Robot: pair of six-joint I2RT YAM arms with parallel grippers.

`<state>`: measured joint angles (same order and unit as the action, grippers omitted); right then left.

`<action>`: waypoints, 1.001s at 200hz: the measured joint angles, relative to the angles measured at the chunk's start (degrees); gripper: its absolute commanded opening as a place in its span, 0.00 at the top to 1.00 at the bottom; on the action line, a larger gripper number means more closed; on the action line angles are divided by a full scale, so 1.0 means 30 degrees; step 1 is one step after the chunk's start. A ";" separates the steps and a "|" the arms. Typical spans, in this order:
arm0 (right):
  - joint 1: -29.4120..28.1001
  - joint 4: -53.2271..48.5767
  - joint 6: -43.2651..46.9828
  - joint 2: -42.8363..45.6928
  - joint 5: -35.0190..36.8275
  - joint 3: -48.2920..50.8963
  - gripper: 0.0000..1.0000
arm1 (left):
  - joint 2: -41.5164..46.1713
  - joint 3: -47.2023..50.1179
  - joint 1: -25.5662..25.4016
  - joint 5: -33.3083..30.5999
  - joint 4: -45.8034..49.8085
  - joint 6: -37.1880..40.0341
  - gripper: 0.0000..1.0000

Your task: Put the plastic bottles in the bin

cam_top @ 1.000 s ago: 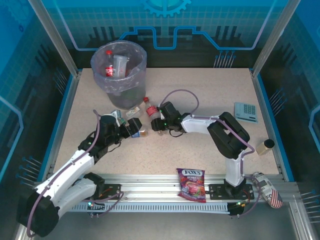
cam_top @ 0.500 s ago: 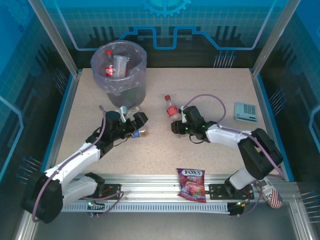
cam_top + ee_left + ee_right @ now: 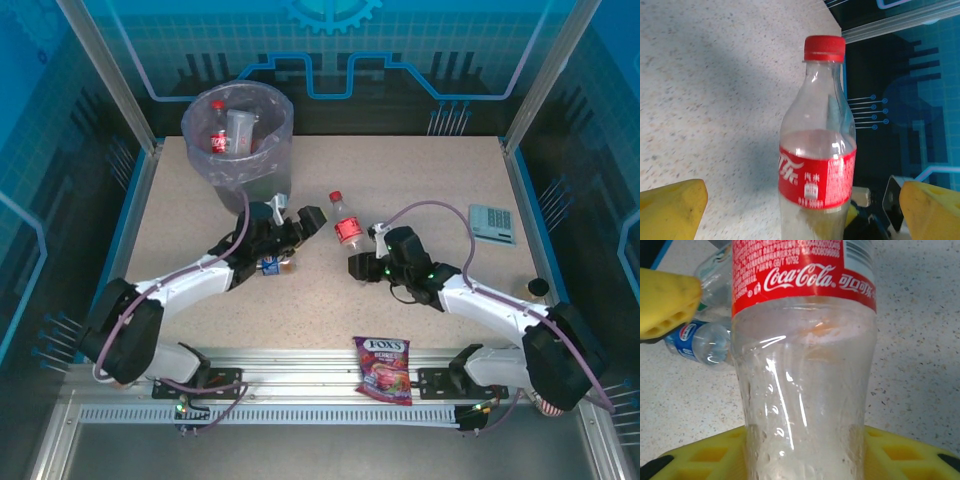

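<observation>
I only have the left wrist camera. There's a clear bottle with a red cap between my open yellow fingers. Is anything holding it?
Observer: Yes, the right hand is shut on the lower body of that clear plastic red-capped bottle.
Operator: Anything else nearby?
Observer: A small clear blue-labelled bottle lies on its side close by.
Operator: Where's the bin?
Observer: The round grey lilac-lined bin stands in the far-left corner.

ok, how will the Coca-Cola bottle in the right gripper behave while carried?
The Coca-Cola bottle looks clear and empty, so probably light. Its thin walls may dent under the right gripper, shut near its base. Gripped that low and standing tall, it could swing or tip.
</observation>
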<state>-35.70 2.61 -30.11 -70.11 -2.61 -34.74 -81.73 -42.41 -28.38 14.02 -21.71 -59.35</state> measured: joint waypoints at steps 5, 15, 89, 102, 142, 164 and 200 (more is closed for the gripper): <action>-0.0007 0.0007 -0.0022 0.0058 -0.0036 0.0000 0.49 | -0.0262 -0.0160 -0.0051 0.0000 -0.0299 -0.0131 0.01; -0.0073 0.0007 -0.0073 0.0131 -0.0226 0.0000 0.49 | -0.0750 -0.0466 -0.0182 0.0000 -0.0765 -0.0255 0.01; -0.0743 0.0022 -0.0415 0.0175 -0.0721 0.0036 0.49 | -0.3577 -0.1887 -0.0962 0.0000 -0.2433 -0.0860 0.15; -0.0750 0.0036 -0.0474 0.0270 -0.0721 0.0109 0.49 | -0.3825 -0.1923 -0.0984 0.0007 -0.2594 -0.1056 0.23; -0.0758 0.0168 -0.0670 0.0342 -0.0699 0.0124 0.49 | -0.4138 -0.1931 -0.1005 -0.0007 -0.3024 -0.1297 0.42; -0.0758 0.0160 -0.0707 0.0342 -0.0619 0.0124 0.48 | -0.4306 -0.1931 -0.1005 0.0000 -0.3264 -0.1421 0.47; -0.0758 0.0146 -0.0678 0.0335 -0.0546 0.0124 0.38 | -0.4350 -0.1931 -0.1005 0.0015 -0.3432 -0.1625 0.49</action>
<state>-37.98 3.05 -32.14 -69.10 -4.25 -34.37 -94.78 -48.21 -31.40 14.06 -32.01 -64.23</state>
